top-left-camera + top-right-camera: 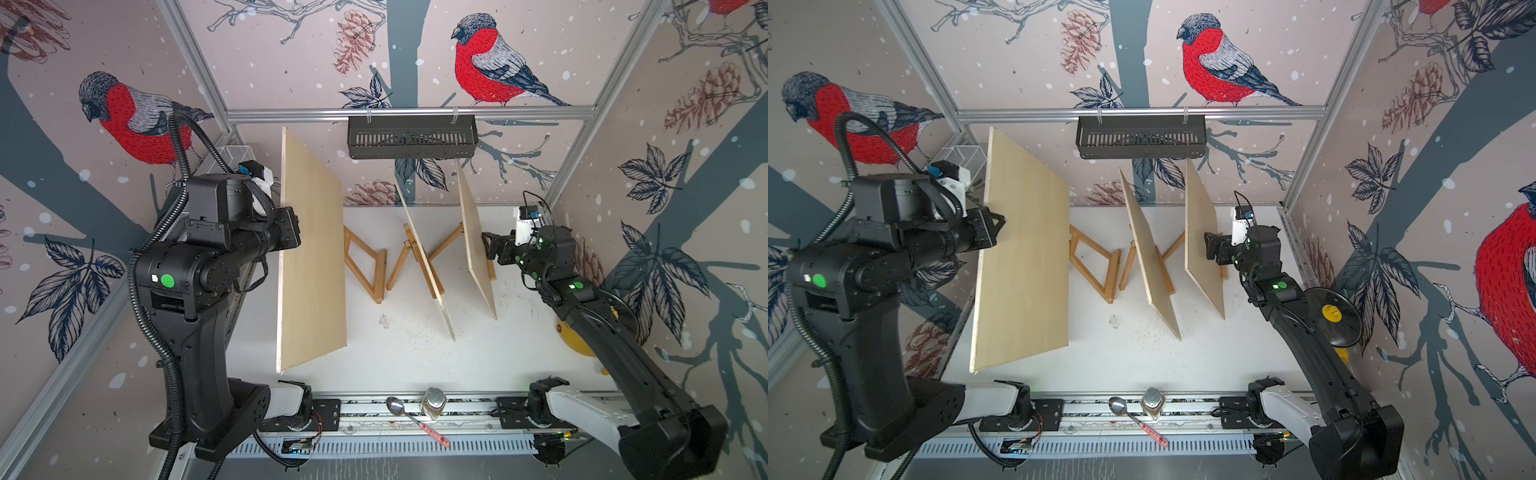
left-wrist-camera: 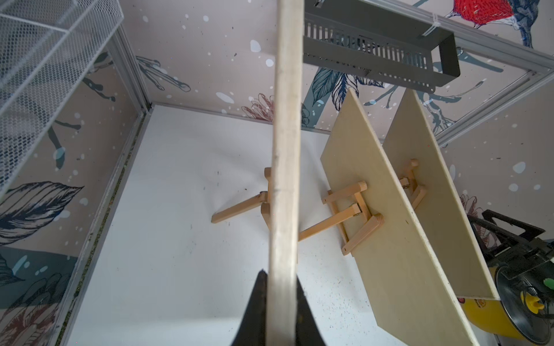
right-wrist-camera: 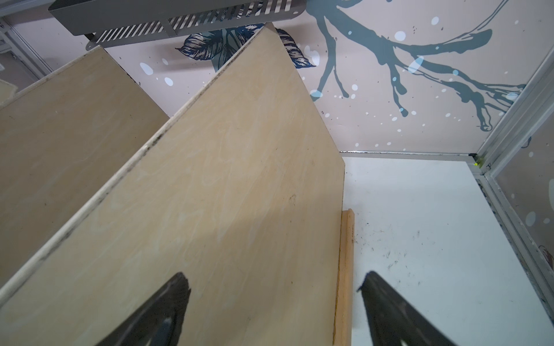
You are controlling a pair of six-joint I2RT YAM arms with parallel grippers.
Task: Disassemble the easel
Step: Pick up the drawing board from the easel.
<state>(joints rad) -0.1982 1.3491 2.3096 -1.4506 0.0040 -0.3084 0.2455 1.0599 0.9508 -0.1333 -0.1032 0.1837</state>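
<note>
— What does the left gripper (image 1: 998, 226) hold?
— It pinches the edge of the big board (image 1: 311, 257) at nine o'clock (upright, apart from the bare easel (image 1: 363, 266) at centre).
— And the right gripper (image 1: 487, 245)?
— Spread wide at three o'clock, just beside the second board (image 1: 476, 245).

Bullfinch-and-pinecone wallpaper (image 1: 490, 62) lines the walls; a dark slotted shelf (image 1: 411, 143) hangs from the aluminium rail (image 1: 291, 114), above the white tabletop (image 1: 415, 357).

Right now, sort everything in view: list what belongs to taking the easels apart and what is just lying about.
Job: lifted board, clamped in left gripper; empty easel; middle board; right board; open right gripper.
Lying about: spoon, jar, black basket, mesh basket, yellow pot.
</note>
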